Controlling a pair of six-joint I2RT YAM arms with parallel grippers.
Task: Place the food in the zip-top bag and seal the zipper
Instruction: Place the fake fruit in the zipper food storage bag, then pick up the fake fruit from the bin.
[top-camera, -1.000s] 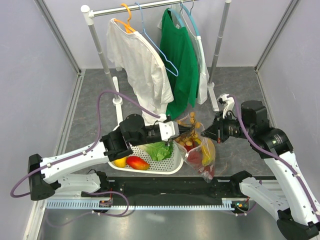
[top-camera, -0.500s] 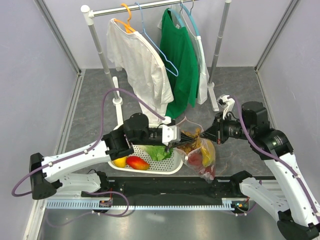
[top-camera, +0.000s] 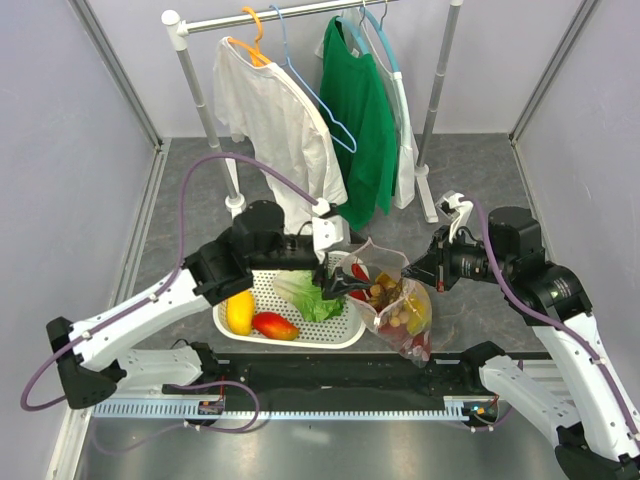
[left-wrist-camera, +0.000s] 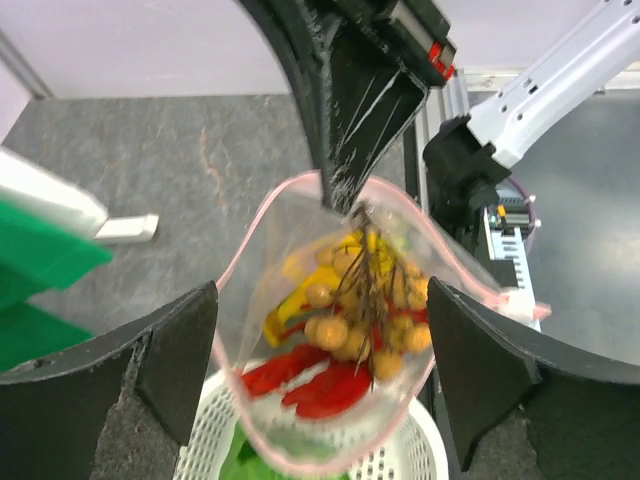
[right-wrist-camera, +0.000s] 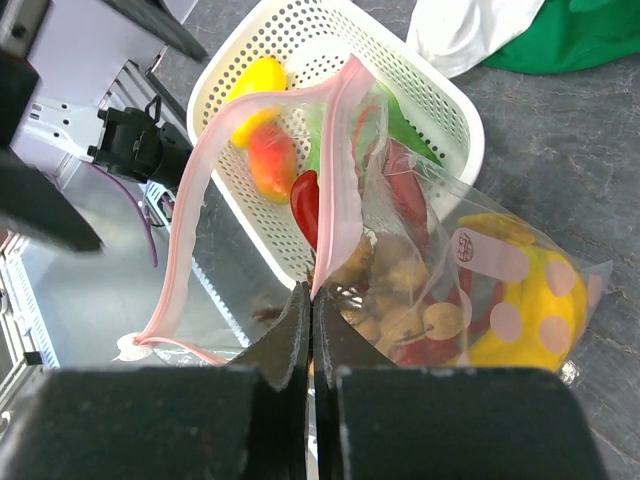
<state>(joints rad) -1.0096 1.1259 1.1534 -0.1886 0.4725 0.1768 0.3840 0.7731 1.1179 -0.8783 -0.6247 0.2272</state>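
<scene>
Zip-top bag (top-camera: 398, 310): near the near edge of the tabletop, right of its middle, just beside the basket. It is clear, floppy film with pale pink dots printed on one side, and it sags under its load.
Zipper (right-wrist-camera: 345, 170): a narrow pink strip round the mouth. It gapes in a loop and is not yet sealed.
Right fingers (right-wrist-camera: 292, 345): black, pressed together on the zipper strip. They hold one lip up, probably so the mouth stays open for loading.
Left fingers (left-wrist-camera: 175, 365): spread wide and holding nothing. They point almost level at the mouth, a fair position for a drop.
Longan bunch (left-wrist-camera: 362, 325): brown beads on thin dark twigs, lumpy and light. It lies inside the bag on top of the other pieces.
Lobster (left-wrist-camera: 320, 385): glossy red, low in the bag under the longans.
Yellow piece in the bag (right-wrist-camera: 515, 325): smooth and rounded, at the bottom corner. Its kind is unclear.
Basket (top-camera: 345, 335): white perforated plastic with a stiff oval rim, by the near edge at about its middle.
Lettuce (top-camera: 312, 300): crinkled green leaf in the basket.
Mango (top-camera: 275, 325): smooth red-yellow oval in the basket.
Yellow fruit (top-camera: 238, 312): in the basket's left end, and whether it is the banana or the lemon is hard to tell. These three look to be what is left to load.
</scene>
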